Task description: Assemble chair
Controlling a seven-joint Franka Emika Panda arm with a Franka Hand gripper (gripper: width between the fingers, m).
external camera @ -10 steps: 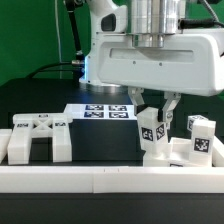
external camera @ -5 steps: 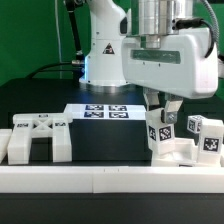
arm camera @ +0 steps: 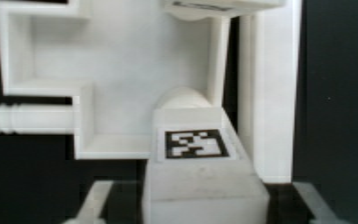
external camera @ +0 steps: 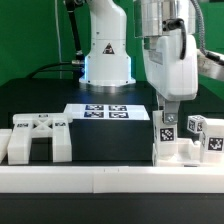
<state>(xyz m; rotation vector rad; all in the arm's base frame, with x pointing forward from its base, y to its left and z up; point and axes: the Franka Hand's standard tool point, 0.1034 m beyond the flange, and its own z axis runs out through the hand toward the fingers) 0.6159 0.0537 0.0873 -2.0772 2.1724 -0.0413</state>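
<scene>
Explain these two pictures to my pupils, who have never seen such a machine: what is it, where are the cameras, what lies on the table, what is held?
The big white machine is a robot arm ending in a two-finger gripper. One picture comes from a camera standing off the arm, the other from a camera on its wrist. On the black table lie chunky white chair parts with small square tags: an arch-shaped piece on the exterior view's left, more pieces on its right. The marker board, a flat white sheet of tags, is no part of the chair. The gripper is shut on one upright tagged part, seen close up in the wrist view.
</scene>
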